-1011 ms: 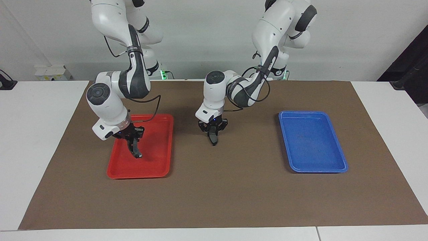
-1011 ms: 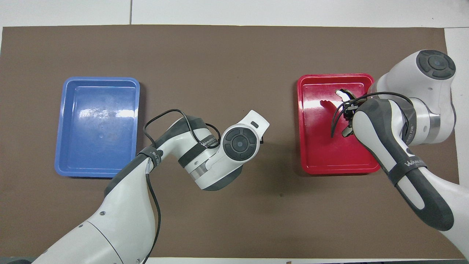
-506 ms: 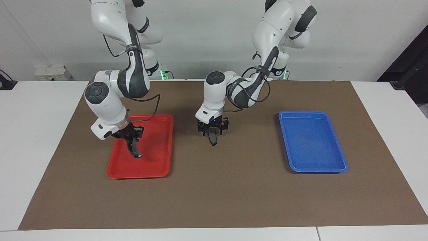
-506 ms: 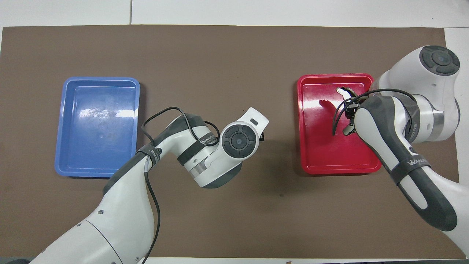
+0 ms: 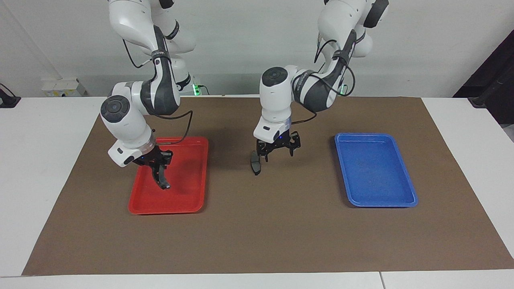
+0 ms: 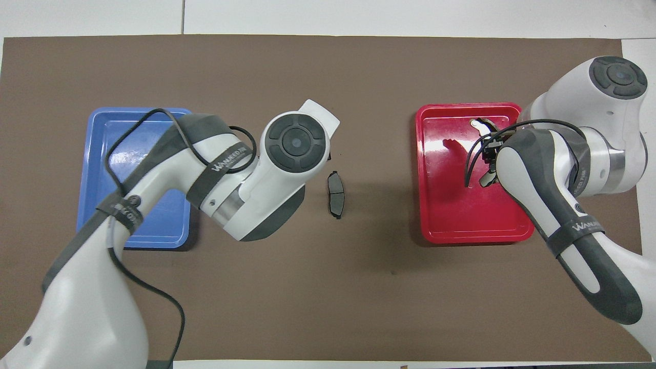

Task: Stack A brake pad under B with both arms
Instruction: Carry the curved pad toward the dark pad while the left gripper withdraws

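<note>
The A brake pad (image 5: 255, 162) (image 6: 335, 193), short, dark grey and lens-shaped, lies on the brown mat between the two trays. My left gripper (image 5: 278, 151) hangs open well above the mat beside that pad, toward the blue tray, holding nothing; in the overhead view its own wrist hides it. B (image 5: 162, 179) (image 6: 480, 127), the longer black crescent pad, hangs down over the red tray (image 5: 188, 198) (image 6: 451, 228). My right gripper (image 5: 158, 167) (image 6: 490, 154) is shut on B's upper end, and B's lower tip is close above the tray floor.
A blue tray (image 5: 377, 168) (image 6: 97, 169) sits toward the left arm's end of the mat, partly covered by the left arm in the overhead view. The brown mat (image 5: 257, 233) covers most of the white table.
My left gripper opened and let go of the A pad, which now rests on the mat, then rose and moved toward the blue tray. The right gripper with B barely moved.
</note>
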You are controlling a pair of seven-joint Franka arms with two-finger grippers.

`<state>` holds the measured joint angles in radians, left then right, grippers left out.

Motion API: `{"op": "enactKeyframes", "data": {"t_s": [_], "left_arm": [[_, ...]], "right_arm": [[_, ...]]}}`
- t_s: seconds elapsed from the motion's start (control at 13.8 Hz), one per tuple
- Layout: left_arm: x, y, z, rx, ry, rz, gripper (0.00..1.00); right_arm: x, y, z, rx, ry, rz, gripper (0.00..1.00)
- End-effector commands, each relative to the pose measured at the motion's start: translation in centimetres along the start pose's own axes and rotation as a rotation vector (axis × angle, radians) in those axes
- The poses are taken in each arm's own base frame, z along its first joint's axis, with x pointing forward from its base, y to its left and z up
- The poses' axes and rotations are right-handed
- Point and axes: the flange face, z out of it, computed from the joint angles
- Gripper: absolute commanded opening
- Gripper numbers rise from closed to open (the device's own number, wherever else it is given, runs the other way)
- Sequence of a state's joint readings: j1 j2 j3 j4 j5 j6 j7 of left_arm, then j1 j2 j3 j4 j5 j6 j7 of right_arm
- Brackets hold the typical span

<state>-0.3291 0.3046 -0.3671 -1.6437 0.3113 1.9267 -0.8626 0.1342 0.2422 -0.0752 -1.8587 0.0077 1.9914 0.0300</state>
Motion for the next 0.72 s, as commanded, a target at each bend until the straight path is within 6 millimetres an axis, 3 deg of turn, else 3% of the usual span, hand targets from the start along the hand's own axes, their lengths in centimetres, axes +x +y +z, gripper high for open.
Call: {"op": "enactKeyframes", "data": {"t_s": [0.0, 0.07, 0.36, 0.51, 0.65], "left_arm": [[1.7, -5.3, -4.7, 0.041, -0.07, 0.06, 1.0], [2.5, -7.9, -5.9, 0.042, -0.094, 0.086, 1.0], [5.2, -19.7, -11.2, 0.003, -0.136, 0.147, 1.0], [5.7, -26.1, -13.2, -0.025, -0.148, 0.144, 1.0], [4.9, -31.5, -15.6, -0.086, -0.154, 0.166, 1.0]], "right_arm": [[0.0, -2.5, -2.1, 0.011, -0.014, -0.033, 0.0], [0.0, -4.4, -3.0, 0.008, -0.01, -0.044, 0.0], [-1.5, -15.4, -3.6, 0.036, 0.011, 0.008, 0.0], [-2.0, -19.6, -2.8, 0.047, 0.025, 0.011, 0.0], [-2.6, -23.8, -0.8, 0.06, 0.033, 0.021, 0.0]]}}
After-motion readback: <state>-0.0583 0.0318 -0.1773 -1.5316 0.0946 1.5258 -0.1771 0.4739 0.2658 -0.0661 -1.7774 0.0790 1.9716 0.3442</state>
